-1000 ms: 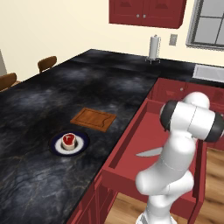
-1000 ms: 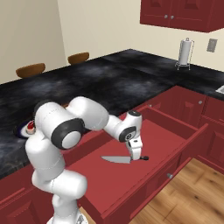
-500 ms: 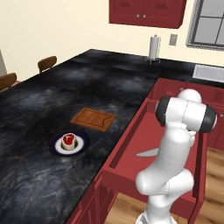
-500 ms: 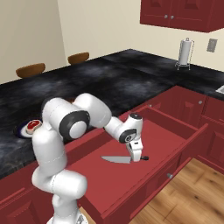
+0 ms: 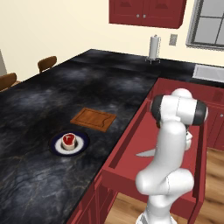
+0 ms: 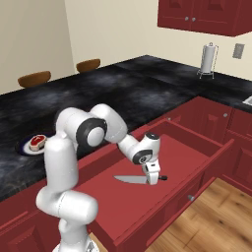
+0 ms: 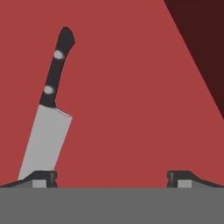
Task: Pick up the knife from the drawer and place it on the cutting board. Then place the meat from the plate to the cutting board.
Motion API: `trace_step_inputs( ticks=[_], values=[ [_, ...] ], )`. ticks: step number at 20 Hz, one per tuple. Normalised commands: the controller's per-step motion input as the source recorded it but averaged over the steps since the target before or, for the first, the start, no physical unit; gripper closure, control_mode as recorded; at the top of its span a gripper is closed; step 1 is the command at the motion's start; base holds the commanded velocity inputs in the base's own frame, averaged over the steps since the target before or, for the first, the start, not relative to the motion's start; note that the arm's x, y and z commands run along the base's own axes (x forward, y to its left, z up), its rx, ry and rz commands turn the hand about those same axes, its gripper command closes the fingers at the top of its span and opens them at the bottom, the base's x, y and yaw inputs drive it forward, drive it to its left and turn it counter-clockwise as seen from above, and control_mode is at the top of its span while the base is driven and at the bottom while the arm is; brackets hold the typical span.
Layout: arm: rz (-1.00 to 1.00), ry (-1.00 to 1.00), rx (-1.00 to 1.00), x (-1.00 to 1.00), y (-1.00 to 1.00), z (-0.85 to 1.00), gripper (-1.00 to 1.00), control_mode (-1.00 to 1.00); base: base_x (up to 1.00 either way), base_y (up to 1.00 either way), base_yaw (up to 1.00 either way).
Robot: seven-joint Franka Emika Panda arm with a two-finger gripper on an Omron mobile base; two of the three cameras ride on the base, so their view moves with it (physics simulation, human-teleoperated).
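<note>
Dark-red wooden drawer [image 6: 197, 142] holds the black-handled, silver-bladed chef's knife [image 7: 47, 114] flat on its floor. Two-finger gripper [image 7: 111, 177] hangs wide open above, off-centre; closing now may just nudge the blade.

White arm bent at the elbow and reaching forward and down, wrist turned downward, gripper [image 6: 154, 179] pointing straight down, its jaws spread wide, fingertips [image 7: 43, 177] far apart, nothing held

No readable text, labels, brands, numbers or signs appearing anywhere, nothing legible showing on any surface in the three views
</note>
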Motion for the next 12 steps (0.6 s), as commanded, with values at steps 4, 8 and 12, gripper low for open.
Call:
trace_step_inputs(
  ticks=[4, 8, 12],
  values=[
    [0.00, 0.02, 0.00, 0.41, 0.00, -0.26, -1.00, -1.00, 0.00, 0.00, 0.00],
    [0.00, 0.02, 0.00, 0.34, -0.08, -0.28, -1.00, -1.00, 0.00, 0.00, 0.00],
    [0.00, 0.00, 0.00, 0.37, -0.08, -0.34, -1.00, -1.00, 0.00, 0.00, 0.00]
  ],
)
